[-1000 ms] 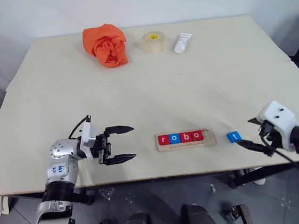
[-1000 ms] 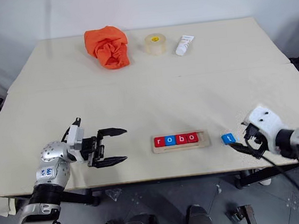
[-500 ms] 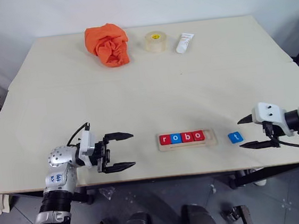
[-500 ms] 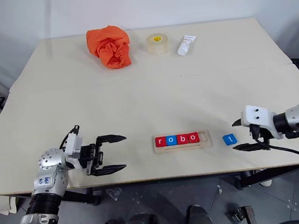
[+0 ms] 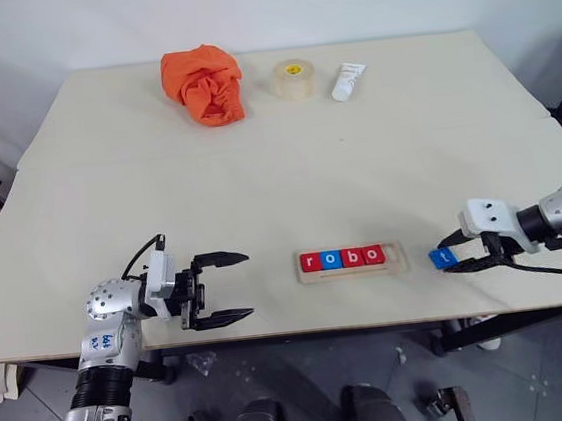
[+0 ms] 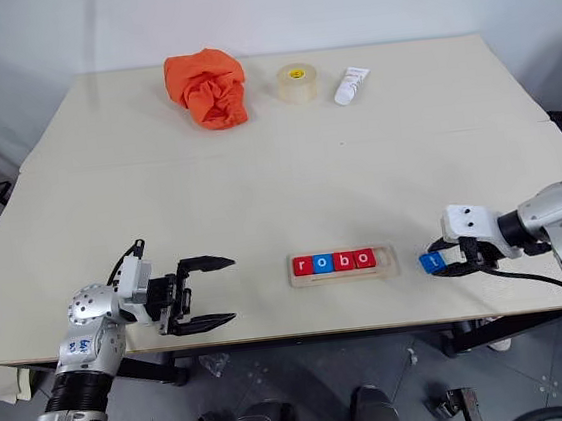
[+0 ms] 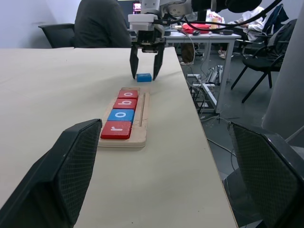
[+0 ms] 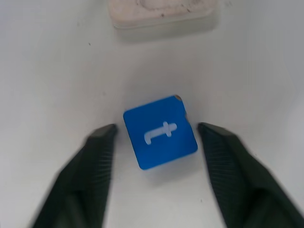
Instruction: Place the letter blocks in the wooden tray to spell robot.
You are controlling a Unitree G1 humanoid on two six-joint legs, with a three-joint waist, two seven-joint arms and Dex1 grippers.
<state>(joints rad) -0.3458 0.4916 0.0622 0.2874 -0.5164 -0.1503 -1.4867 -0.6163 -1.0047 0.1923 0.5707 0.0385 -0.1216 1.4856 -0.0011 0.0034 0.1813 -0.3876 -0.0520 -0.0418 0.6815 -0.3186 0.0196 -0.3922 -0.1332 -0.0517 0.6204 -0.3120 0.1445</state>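
Four letter blocks (image 5: 341,258) spell "robo" in wooden tray (image 5: 397,258), end slot free | right gripper (image 8: 156,142) open, straddling blue t block (image 8: 160,132) near table's (image 5: 277,171) front edge, ungripped | left gripper (image 5: 231,288) open, idle.

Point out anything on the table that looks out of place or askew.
One thing: the blue t block lies on the table outside the wooden tray, turned askew between the fingers of the right pincer. The tray holds r, o, b, o in a straight row, its last slot empty.
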